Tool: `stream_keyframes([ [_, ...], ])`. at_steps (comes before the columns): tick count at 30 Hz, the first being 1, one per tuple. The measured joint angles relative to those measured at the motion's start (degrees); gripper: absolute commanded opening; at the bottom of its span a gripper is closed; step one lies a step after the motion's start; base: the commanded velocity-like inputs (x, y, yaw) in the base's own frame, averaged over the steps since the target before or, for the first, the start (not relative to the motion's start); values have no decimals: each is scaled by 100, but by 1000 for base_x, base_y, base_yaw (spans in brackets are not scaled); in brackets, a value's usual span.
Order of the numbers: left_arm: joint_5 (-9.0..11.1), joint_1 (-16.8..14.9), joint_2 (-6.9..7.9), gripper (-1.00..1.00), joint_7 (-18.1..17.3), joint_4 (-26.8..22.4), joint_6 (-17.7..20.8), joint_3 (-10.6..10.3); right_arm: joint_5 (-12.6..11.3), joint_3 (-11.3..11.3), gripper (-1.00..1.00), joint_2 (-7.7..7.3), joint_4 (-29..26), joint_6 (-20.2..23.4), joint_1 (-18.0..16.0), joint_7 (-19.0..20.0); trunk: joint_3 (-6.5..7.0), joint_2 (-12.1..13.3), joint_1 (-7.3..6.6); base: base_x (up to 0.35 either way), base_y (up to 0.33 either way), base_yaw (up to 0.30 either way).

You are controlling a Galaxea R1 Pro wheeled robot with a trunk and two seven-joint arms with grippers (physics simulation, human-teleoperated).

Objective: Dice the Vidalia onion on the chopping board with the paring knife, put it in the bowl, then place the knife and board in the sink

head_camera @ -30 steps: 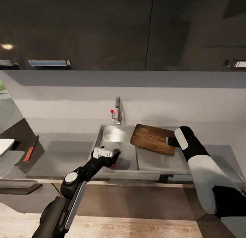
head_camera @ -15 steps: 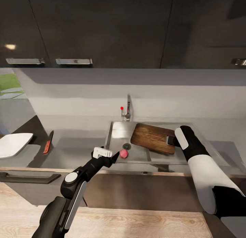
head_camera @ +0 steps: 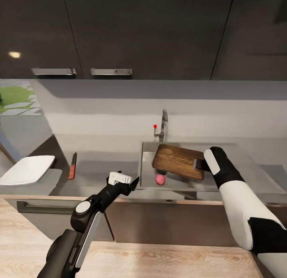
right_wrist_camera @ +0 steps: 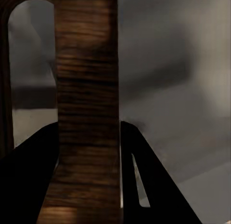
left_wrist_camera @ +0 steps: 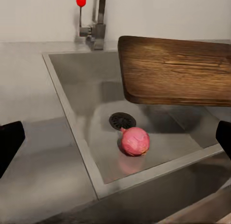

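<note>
The dark wood chopping board (head_camera: 175, 161) hangs tilted over the sink (head_camera: 146, 175), with my right gripper (head_camera: 198, 164) shut on its slot-handle end. In the right wrist view the board's handle bar (right_wrist_camera: 86, 113) sits pinched between the two dark fingers (right_wrist_camera: 144, 180). A pinkish Vidalia onion (head_camera: 160, 179) lies in the basin beside the drain (left_wrist_camera: 122, 120), under the board's edge (left_wrist_camera: 178, 70). My left gripper (head_camera: 130, 184) is open near the sink's front left corner, with the onion (left_wrist_camera: 135, 141) ahead of its spread fingers (left_wrist_camera: 9, 143). The paring knife (head_camera: 72, 166) lies on the countertop (head_camera: 99, 166). The white bowl (head_camera: 28, 169) sits far left.
The chrome tap (head_camera: 163, 126) with a red dot stands behind the basin. Dark upper cabinets (head_camera: 143, 30) with chrome handles hang above the pale backsplash. A flat drainboard (head_camera: 247, 170) lies right of the basin. Light wood floor (head_camera: 159, 262) lies below the counter front.
The view has swung left, so the sink, knife, bowl and onion slid right in the picture. Both arms keep their pose; the board stays gripped.
</note>
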Motion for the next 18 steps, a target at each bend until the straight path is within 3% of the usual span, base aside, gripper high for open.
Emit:
stream_keyframes([
  [18, 2, 0, 0, 100, -3, 0, 0, -3, -2, 0, -100, 0, 0, -1, 0, 0, 0, 0, 0, 0, 318, 0],
])
